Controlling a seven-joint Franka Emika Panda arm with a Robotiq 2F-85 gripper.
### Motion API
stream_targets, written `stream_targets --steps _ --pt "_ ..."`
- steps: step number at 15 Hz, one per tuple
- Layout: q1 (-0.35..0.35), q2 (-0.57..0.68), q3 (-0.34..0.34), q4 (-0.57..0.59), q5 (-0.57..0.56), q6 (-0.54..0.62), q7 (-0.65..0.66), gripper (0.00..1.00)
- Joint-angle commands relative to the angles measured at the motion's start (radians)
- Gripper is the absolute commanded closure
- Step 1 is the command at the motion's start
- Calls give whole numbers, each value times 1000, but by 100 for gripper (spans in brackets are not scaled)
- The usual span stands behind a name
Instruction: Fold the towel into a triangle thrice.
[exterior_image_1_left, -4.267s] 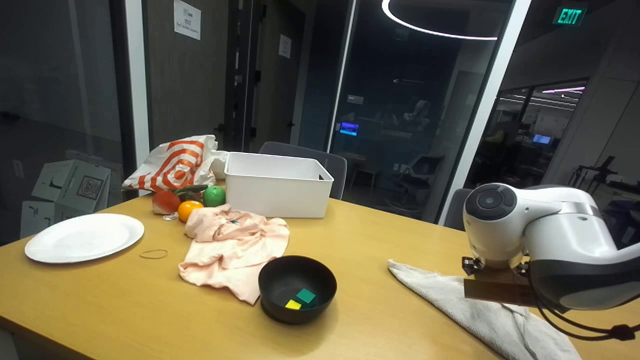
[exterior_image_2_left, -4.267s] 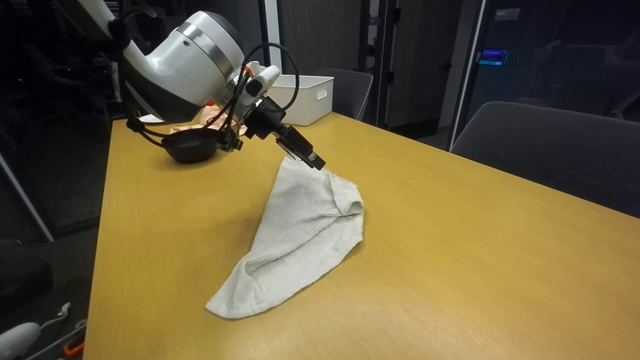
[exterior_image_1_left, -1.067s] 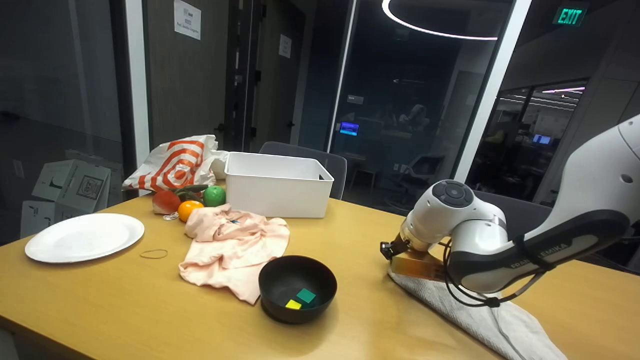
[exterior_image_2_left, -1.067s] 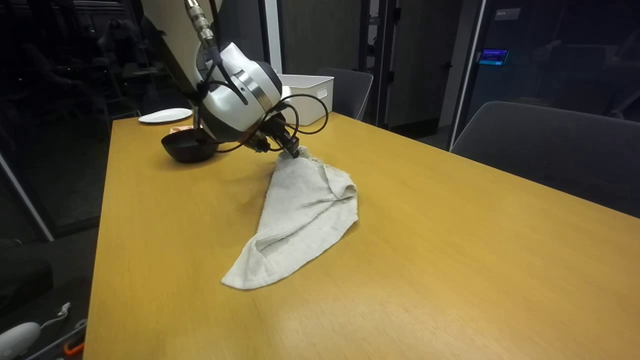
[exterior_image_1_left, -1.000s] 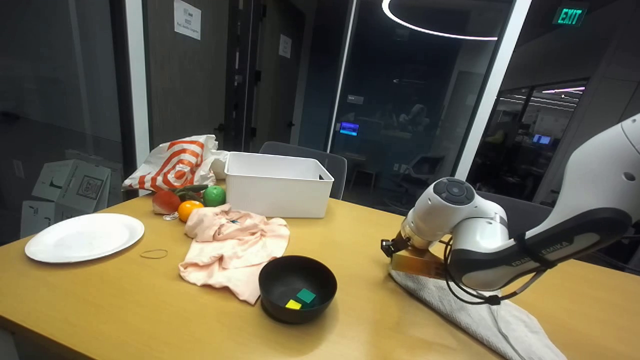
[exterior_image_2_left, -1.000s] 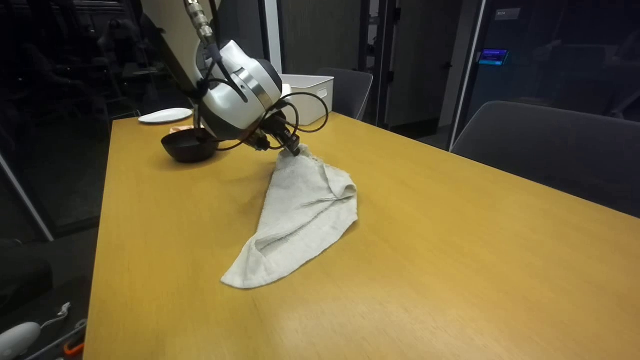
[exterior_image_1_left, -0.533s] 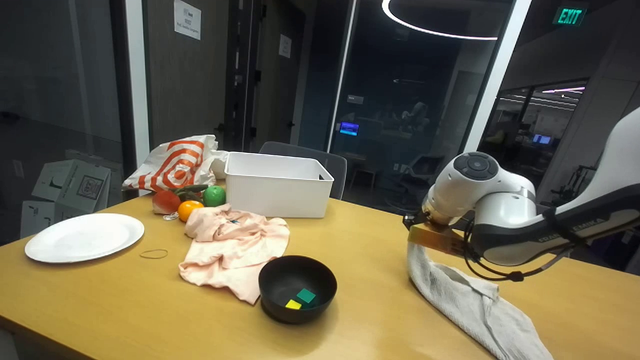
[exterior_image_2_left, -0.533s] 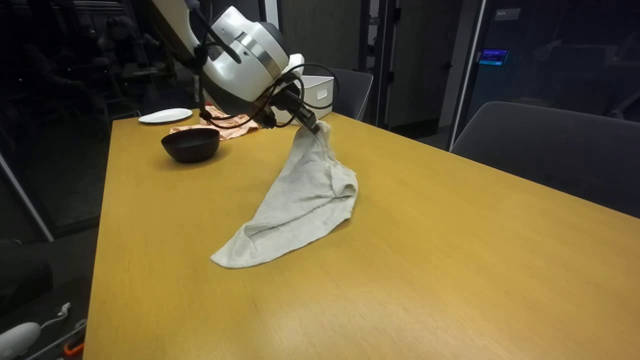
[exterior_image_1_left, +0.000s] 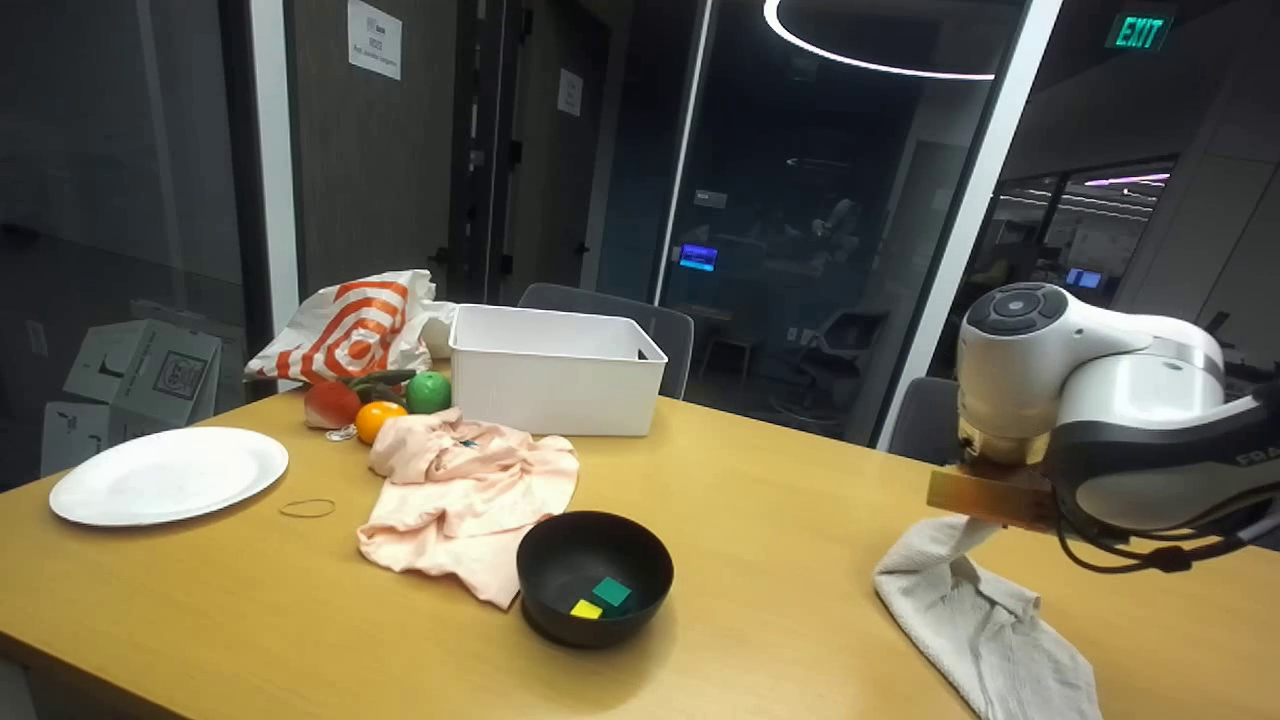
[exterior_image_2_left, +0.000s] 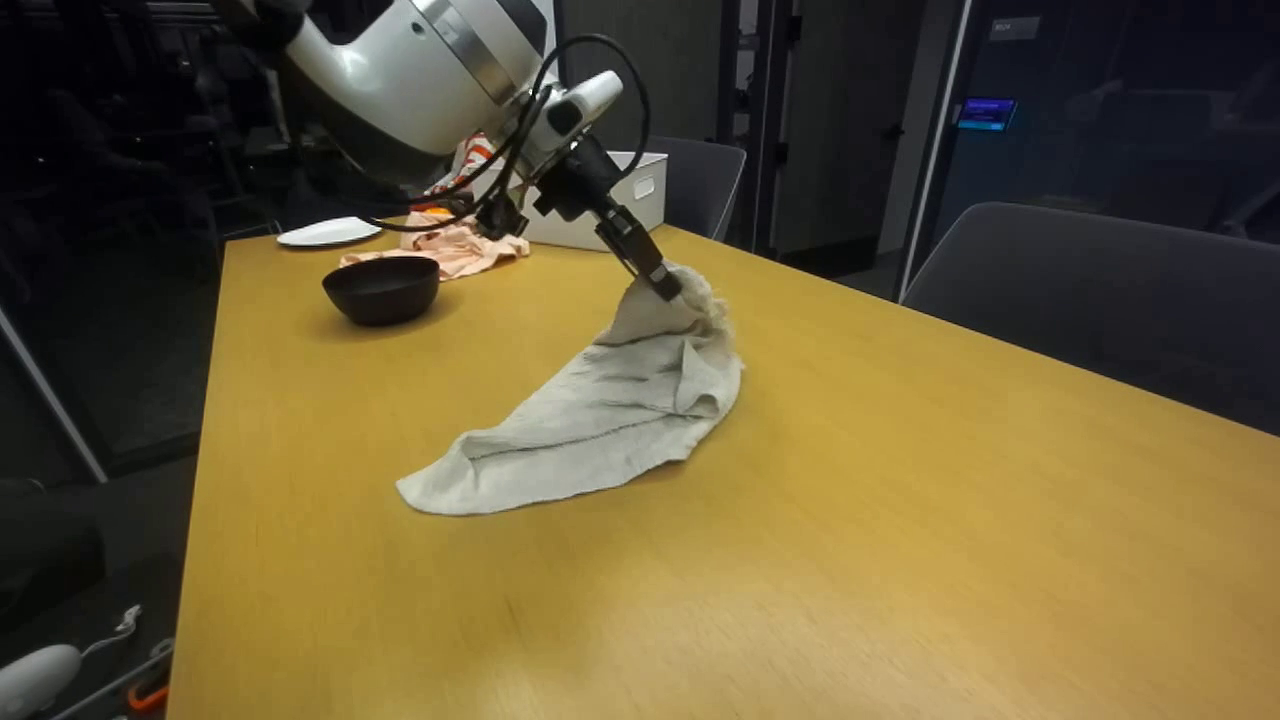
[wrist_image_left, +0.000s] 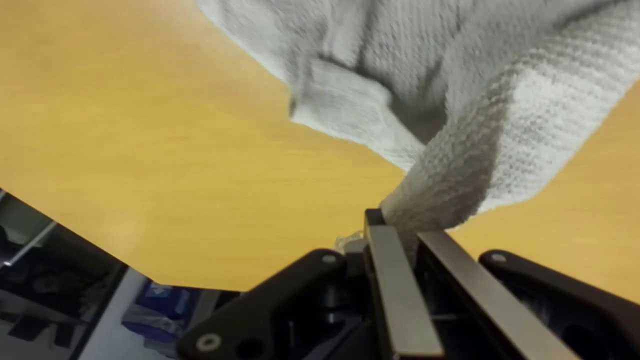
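Observation:
The pale grey-white towel (exterior_image_2_left: 590, 430) lies in a long, wrinkled wedge on the wooden table. In an exterior view its far end rises to my gripper (exterior_image_2_left: 667, 285), which is shut on it a little above the tabletop. Seen from the wrist, cloth of the towel (wrist_image_left: 450, 150) runs up between the fingertips of the gripper (wrist_image_left: 405, 232) and bends over the rest. A turned-back flap with a small open crease shows along one side. In an exterior view the arm hides the fingertips, and the towel (exterior_image_1_left: 985, 630) hangs from below the wrist.
A black bowl (exterior_image_1_left: 595, 560) holding yellow and green pieces stands near a crumpled pink cloth (exterior_image_1_left: 480, 490). Farther off are a white bin (exterior_image_1_left: 555, 385), a white plate (exterior_image_1_left: 170, 475), fruit-like items and a white-and-red bag (exterior_image_1_left: 355, 330). A dark chair (exterior_image_2_left: 1090, 300) stands beside the table.
My gripper has lifted the towel's far end and carried it back over the towel, to the right in both exterior views. The towel's near tip has slid, and the cloth has bunched and curved.

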Motion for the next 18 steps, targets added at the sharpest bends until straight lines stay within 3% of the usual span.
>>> stream_targets --steps 1,5,9,10,13,18 --pt "-24 -141 15 -153 271 -18 -221 91" --pt "-9 -118 9 -218 540 -32 -444 93" --pt "-3 -23 7 -248 678 -53 -523 92" --pt "1 -8 1 -246 674 -63 -496 68" --pt "1 -69 -11 -250 683 -65 -486 60" --pt "-10 -201 -6 -279 744 -151 -540 21"
